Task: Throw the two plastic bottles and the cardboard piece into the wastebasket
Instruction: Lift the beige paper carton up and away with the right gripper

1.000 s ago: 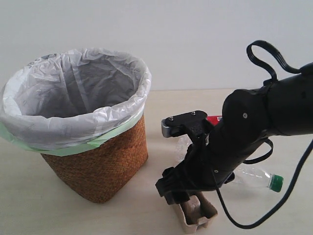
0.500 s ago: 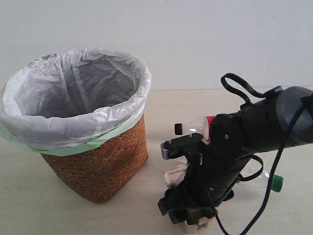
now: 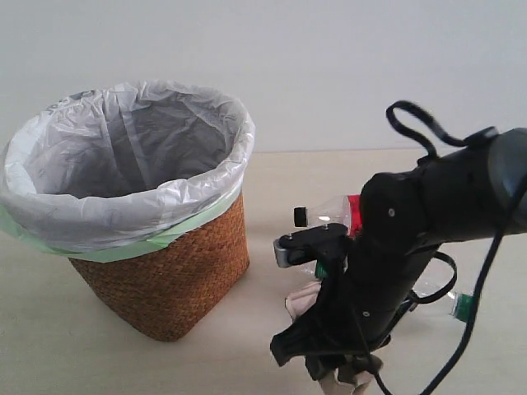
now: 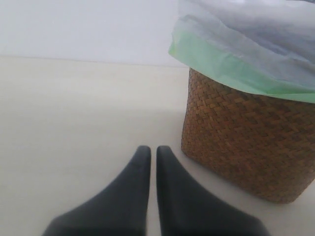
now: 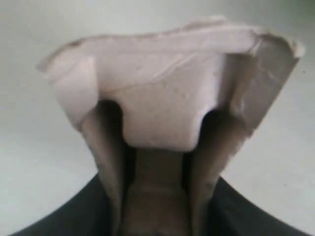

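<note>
The right gripper point(image 5: 157, 206) is clamped on the cardboard piece point(image 5: 157, 113). In the right wrist view its dark fingers point(image 5: 74, 219) sit on either side of the moulded pulp, which fills most of that picture, with a pale raised bump in the middle and darker hollows beside it. In the exterior view the gripper points down at the near edge of the bench point(image 3: 82, 346), and bits of the beige cardboard show beside and below it. Whether the piece touches the bench cannot be told.

Just behind the right arm the slimmer bottle point(image 3: 325, 212) lies on its side, black cap toward the wastebasket point(image 3: 165, 280), its red label partly hidden by the arm. The larger bottle point(image 3: 461, 306) is mostly covered by the arm; its green cap shows on the far right.

The wastebasket stands upright on the left of the bench, well apart from the gripper, with the white bag folded over its rim.

The left gripper point(image 4: 150, 150) is closed, its two dark fingers meeting at the tips, well above the bench, with the wastebasket to the right in its wrist view.
</note>
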Controlling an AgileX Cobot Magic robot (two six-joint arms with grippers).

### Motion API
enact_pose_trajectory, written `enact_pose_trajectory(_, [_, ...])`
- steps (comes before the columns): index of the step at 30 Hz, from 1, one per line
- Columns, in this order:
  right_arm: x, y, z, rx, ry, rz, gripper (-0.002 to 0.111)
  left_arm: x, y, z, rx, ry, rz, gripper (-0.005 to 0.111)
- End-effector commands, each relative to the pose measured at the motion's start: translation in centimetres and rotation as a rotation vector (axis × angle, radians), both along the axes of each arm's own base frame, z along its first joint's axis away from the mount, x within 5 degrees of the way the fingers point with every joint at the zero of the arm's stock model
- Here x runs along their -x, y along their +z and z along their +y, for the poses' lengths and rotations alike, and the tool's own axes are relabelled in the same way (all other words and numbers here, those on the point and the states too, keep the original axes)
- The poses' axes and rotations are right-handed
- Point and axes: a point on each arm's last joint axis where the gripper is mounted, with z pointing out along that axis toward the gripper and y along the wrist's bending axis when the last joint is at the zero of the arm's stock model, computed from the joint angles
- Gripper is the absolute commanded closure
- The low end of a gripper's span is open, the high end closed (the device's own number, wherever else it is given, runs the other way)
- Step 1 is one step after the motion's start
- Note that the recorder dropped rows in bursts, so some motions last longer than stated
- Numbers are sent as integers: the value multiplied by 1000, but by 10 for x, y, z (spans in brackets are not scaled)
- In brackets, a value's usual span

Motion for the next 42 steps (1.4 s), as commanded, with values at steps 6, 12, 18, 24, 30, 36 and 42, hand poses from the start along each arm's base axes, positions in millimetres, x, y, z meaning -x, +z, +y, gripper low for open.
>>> enact_pose_trajectory(6, [57,97,-42,-204,-64,-195,108,0,-1,0,5,3,0,103])
enact_pose_trajectory(12, [92,128,-75,-244,-111,-296,108,0,-1,0,5,3,0,103])
enact_pose_trajectory(18, [105,153,-122,-59,-271,-507,108,0,-1,0,5,3,0,103])
enact_pose_trajectory(24, [105,162,-162,284,-434,-634,108,0,-1,0,5,3,0,103])
enact_pose_trajectory(30, [100,170,-156,215,-448,-670,108,0,-1,0,5,3,0,103])
enact_pose_trajectory(36, [84,178,-142,218,-434,-666,108,0,-1,0,5,3,0,103])
enact_pose_trajectory(42, [67,182,-126,170,-368,-698,108,0,-1,0,5,3,0,103])
